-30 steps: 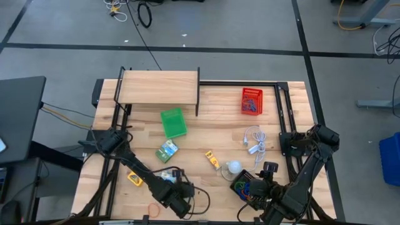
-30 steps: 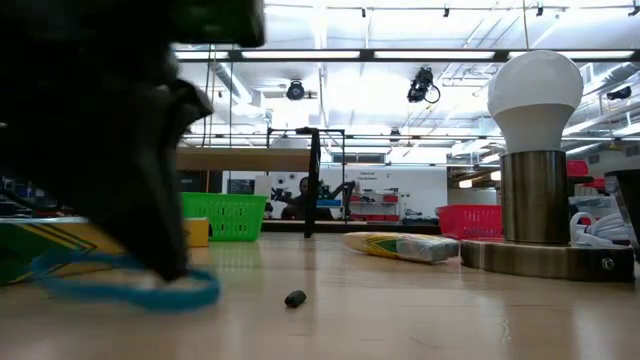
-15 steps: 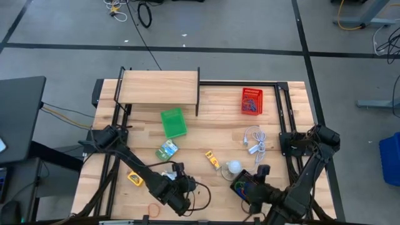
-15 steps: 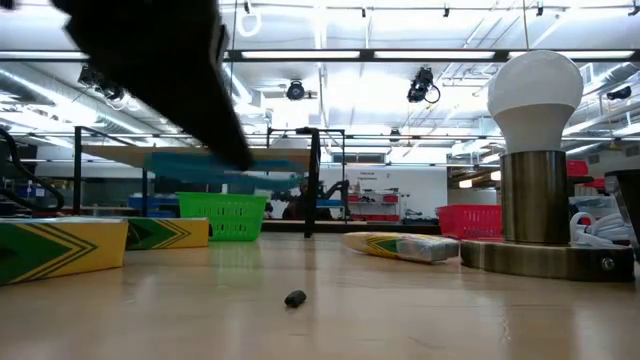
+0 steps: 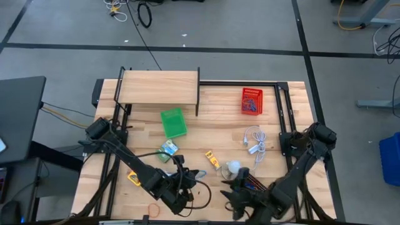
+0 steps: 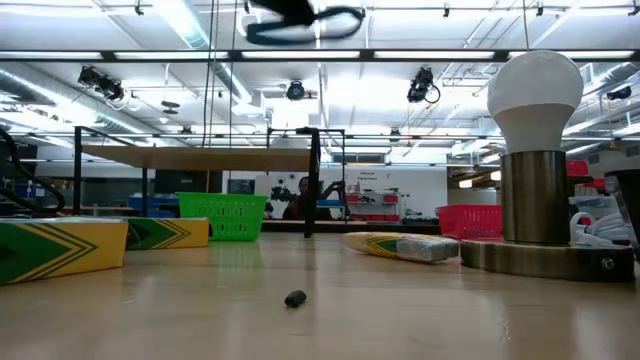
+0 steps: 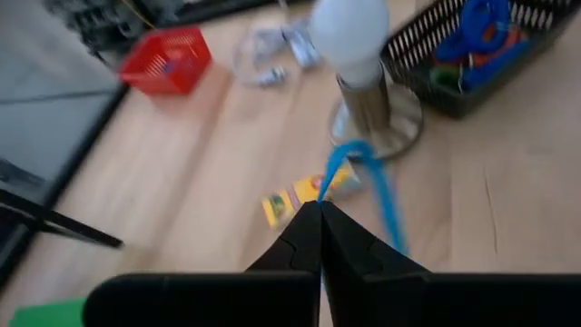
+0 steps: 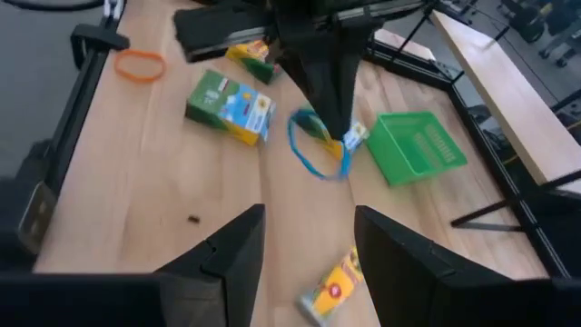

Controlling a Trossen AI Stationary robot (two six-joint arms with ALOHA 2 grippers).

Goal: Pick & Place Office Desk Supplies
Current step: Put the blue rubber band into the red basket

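You are carrying a blue loop (image 7: 368,186) in the left end effector (image 7: 320,218), whose fingers are pinched fully together on the band. In the left wrist view the loop is dangling from the fingertips as a thin, limp blue strand, sagging into a long oval; in the right wrist view it is hanging as an open ring (image 8: 313,150) well above the desk (image 8: 163,200). In the high view the left end effector (image 5: 199,174) is sitting in the lower middle of the frame, just left of the white bulb-shaped lamp (image 5: 233,167).

The step in hand looks like the transport: the loop is off the wood and is being moved towards the right end effector by the black mesh basket (image 7: 472,54), which is already holding blue, orange and green loops in the upper right of the left wrist frame. Your next move, I judge, is calling for height over the lamp and a handover to the right end effector, since a band this light may be clinging to a finger.

The right end effector (image 8: 307,238) is standing with its fingers partly open and nothing between them, low in the high view beside the basket. Elsewhere, an orange loop (image 8: 139,64), a green and blue packet (image 8: 231,106) and a yellow packet (image 8: 332,289) are lying on the desk, with the green basket (image 8: 419,147) farther off.
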